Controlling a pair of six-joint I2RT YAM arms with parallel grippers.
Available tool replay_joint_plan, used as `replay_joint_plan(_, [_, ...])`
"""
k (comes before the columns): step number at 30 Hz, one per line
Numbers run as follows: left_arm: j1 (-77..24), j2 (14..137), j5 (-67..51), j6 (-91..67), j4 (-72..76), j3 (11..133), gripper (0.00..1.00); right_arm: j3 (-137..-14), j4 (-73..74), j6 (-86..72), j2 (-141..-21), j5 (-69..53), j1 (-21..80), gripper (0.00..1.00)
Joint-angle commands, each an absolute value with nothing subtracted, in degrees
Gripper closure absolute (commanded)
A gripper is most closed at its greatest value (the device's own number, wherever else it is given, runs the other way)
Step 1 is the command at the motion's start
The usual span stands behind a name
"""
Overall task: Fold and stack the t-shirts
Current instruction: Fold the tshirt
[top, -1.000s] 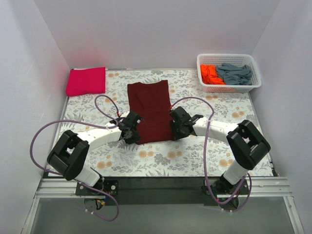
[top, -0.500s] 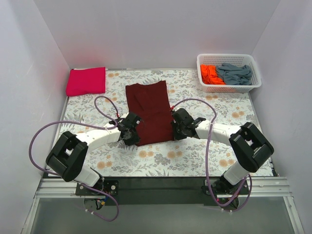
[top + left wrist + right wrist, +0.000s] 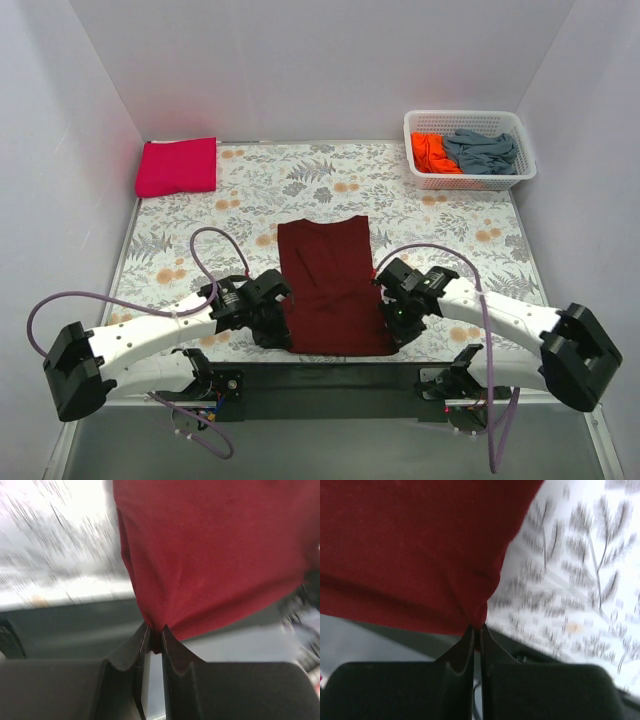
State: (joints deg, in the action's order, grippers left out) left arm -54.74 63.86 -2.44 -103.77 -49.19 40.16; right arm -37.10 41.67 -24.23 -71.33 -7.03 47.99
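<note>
The left gripper (image 3: 155,632) and right gripper (image 3: 477,628) each clamp a corner of the maroon t-shirt (image 3: 333,285) between closed jaws. The cloth fans out ahead of both.

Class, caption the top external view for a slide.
Left claw and right claw each pinch a near corner of the maroon t-shirt; a pink t-shirt lies far left, a basket far right.

Floral table cloth (image 3: 450,218), white lattice basket (image 3: 470,182)
</note>
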Motion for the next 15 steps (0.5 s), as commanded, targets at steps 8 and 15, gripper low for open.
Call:
replay_joint_plan(8, [-53.97,62.93,4.56,-101.96,-64.95,56.76,1.00,-58.25,69.34,-20.92,-68.37,3.42,47.03,0.99])
replay_joint_plan(15, [-41.85,66.53,2.81,-92.38,-59.77,62.57,1.00,-72.14,69.08,-14.86,-77.16,7.73,43.60,0.99])
